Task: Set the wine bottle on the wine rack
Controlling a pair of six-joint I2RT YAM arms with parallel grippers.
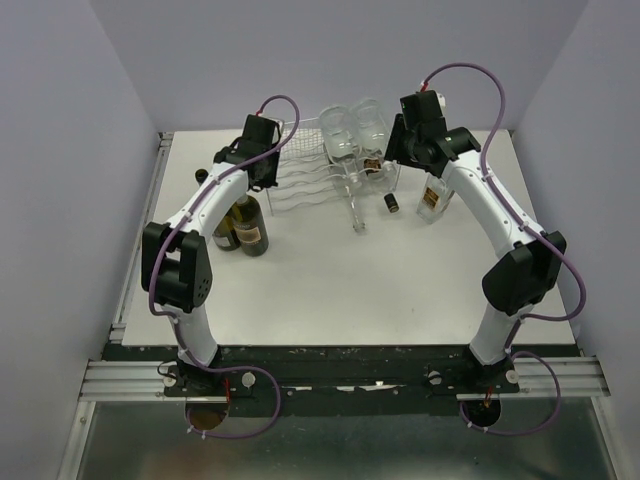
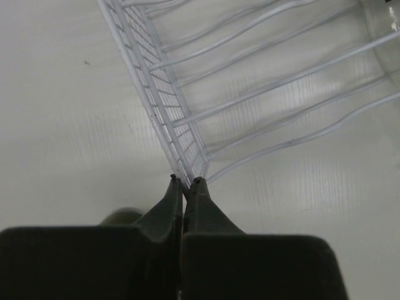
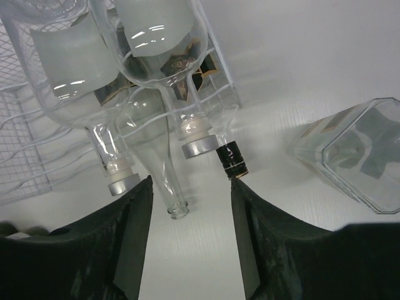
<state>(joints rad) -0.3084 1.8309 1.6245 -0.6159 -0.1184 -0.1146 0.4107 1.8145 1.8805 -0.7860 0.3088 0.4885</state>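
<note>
The white wire wine rack (image 1: 300,185) stands at the back middle of the table. Two clear bottles (image 1: 352,132) lie on its top, silver caps facing front (image 3: 200,147). A clear open-necked bottle (image 3: 164,181) and a black-capped bottle neck (image 3: 232,159) stick out lower down. Two dark wine bottles (image 1: 248,224) stand upright left of the rack. My left gripper (image 2: 185,182) is shut on the wire at the rack's near left corner (image 2: 169,112). My right gripper (image 3: 190,181) is open above the rack's right side, holding nothing, its right fingertip close to the black cap.
A square clear glass bottle (image 1: 432,198) stands right of the rack, also in the right wrist view (image 3: 356,150). The table's raised left edge (image 1: 140,230) and the walls close in the workspace. A blurred olive shape (image 2: 122,216) shows just left of my left fingers.
</note>
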